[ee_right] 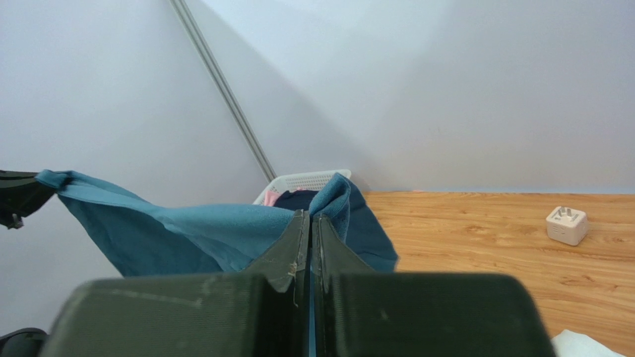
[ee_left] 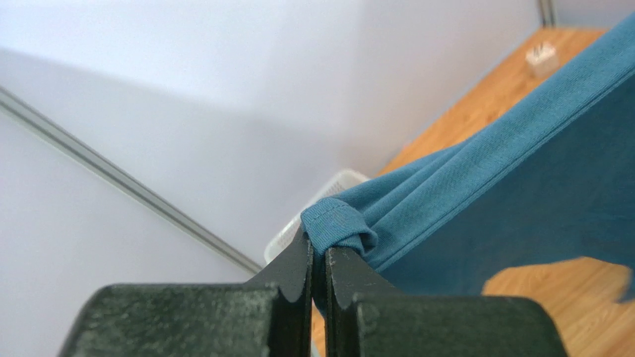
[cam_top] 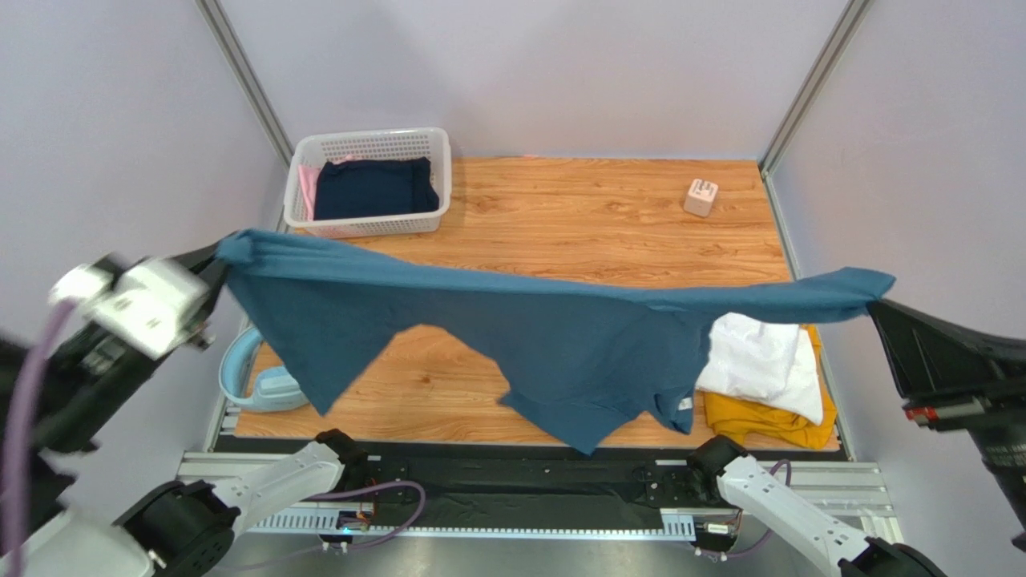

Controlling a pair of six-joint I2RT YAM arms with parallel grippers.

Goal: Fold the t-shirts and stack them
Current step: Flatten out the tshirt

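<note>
The teal-blue t-shirt (cam_top: 566, 337) hangs stretched in the air across the table, held at both ends. My left gripper (cam_top: 217, 259) is shut on its left corner, seen up close in the left wrist view (ee_left: 319, 249) with the hem (ee_left: 339, 223) bunched above the jaws. My right gripper (cam_top: 877, 301) is shut on the right corner, and in the right wrist view (ee_right: 310, 219) the cloth (ee_right: 223, 230) drapes away to the left. A folded white t-shirt (cam_top: 761, 358) lies on a mustard-yellow one (cam_top: 759, 418) at the table's right front, partly behind the hanging shirt.
A white lattice basket (cam_top: 367, 180) with dark and pink cloth stands at the back left. A small white cube (cam_top: 701, 196) sits at the back right; it also shows in the right wrist view (ee_right: 566, 224). A pale-blue rounded item (cam_top: 259, 379) lies at the left edge.
</note>
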